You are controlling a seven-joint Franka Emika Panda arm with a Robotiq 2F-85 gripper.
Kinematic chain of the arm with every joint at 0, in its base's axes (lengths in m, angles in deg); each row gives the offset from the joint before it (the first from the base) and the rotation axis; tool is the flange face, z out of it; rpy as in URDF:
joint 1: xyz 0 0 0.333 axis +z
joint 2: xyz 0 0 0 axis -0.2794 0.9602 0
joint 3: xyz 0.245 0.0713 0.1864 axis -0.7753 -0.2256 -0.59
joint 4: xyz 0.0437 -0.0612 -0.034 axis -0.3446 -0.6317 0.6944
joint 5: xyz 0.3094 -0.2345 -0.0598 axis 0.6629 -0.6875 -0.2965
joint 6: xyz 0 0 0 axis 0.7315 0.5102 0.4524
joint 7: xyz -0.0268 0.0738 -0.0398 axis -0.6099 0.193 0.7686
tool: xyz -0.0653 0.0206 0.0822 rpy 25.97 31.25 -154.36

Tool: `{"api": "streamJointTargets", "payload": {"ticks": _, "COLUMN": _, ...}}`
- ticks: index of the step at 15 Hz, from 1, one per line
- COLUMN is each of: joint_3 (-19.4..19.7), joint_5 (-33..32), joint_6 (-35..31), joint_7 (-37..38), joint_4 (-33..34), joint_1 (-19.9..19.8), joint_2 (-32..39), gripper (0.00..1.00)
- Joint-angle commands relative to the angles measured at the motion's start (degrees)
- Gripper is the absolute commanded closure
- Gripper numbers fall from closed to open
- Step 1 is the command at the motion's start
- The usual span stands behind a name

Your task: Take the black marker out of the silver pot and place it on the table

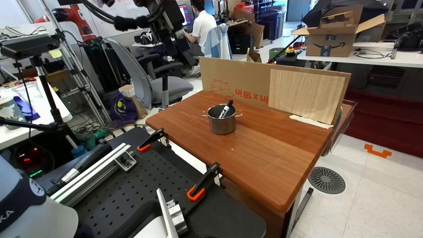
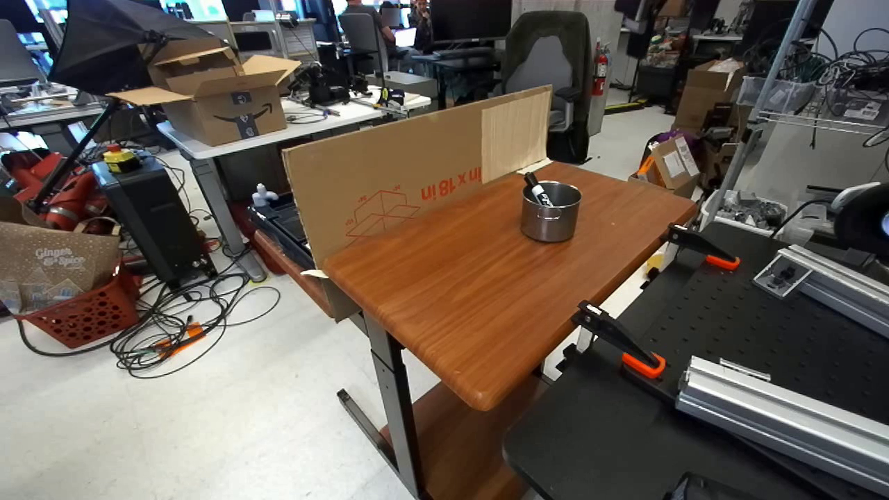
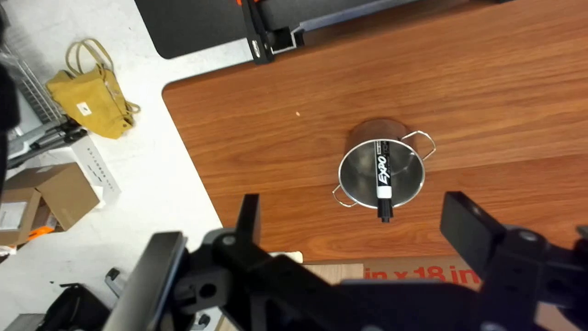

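Nearest in the wrist view, the gripper (image 3: 351, 204) has its jaws spread wide, holding nothing, while the black marker (image 3: 383, 177) leans inside the silver pot (image 3: 374, 131) on the table (image 3: 275, 161), cap end jutting over the rim. The step in hand looks like the approach, and the next calls for lining up over that cap, descending and pinching it. EXPO reads on the marker, "in x 18 in" on the cardboard panel (image 1: 238, 74), inverted in both exterior views.

Black end effector (image 3: 353, 206), dark cables (image 1: 125, 23), seemingly white casing (image 1: 46, 215)
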Motion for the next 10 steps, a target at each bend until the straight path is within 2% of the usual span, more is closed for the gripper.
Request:
{"api": "streamJointTargets", "payload": {"ticks": 1, "joint_3": 0.75, "joint_5": -4.15, "joint_6": -10.79, "joint_7": -0.24, "joint_4": 2.01, "joint_1": -1.18, "joint_2": 8.27, "gripper": 0.00}}
{"api": "streamJointTargets", "payload": {"ticks": 5, "joint_3": 2.53, "joint_5": -5.57, "joint_6": -23.88, "joint_7": -1.43, "joint_4": 3.88, "joint_1": -1.82, "joint_2": 17.28, "gripper": 0.00}}
{"api": "streamJointTargets", "payload": {"ticks": 10, "joint_3": 7.31, "joint_5": 0.88, "joint_6": -36.69, "joint_7": -7.55, "joint_4": 6.16, "joint_1": 0.80, "joint_2": 27.59, "gripper": 0.00}}
